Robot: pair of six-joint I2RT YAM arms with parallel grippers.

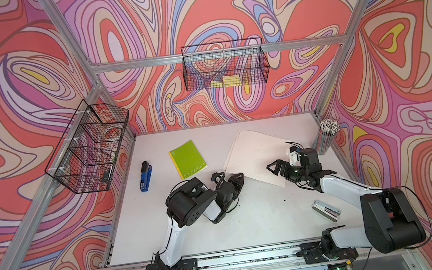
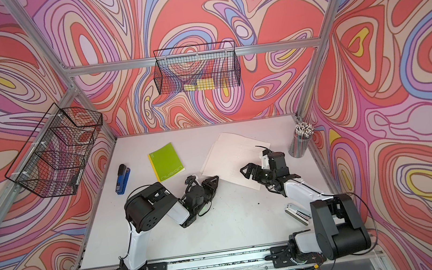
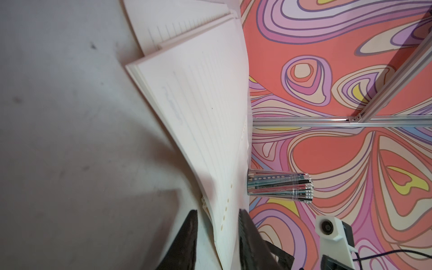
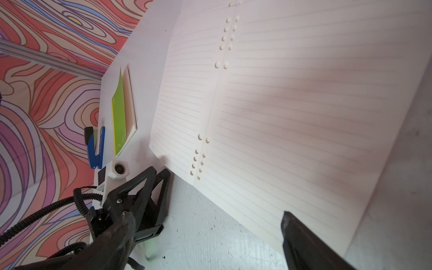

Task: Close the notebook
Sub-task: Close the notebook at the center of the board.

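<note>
The notebook (image 1: 259, 152) lies open on the white table, right of middle, with lined cream pages (image 4: 280, 105) and punched holes along the fold. My left gripper (image 1: 238, 179) is at its near left corner. In the left wrist view a lifted sheaf of pages (image 3: 198, 105) passes between the jaws of the left gripper (image 3: 218, 224). The sheaf leans on one finger (image 3: 247, 233), with a gap to the other, so the gripper is open. My right gripper (image 1: 273, 168) hovers over the near edge of the right page, its jaws wide open and empty (image 4: 210, 233).
A closed green notebook (image 1: 188, 158) and a blue stapler (image 1: 145, 176) lie left of the open one. A cup of pencils (image 1: 327, 136) stands at the far right corner. A silver stapler (image 1: 326, 210) lies near the right arm. Wire baskets (image 1: 224, 64) hang on the walls.
</note>
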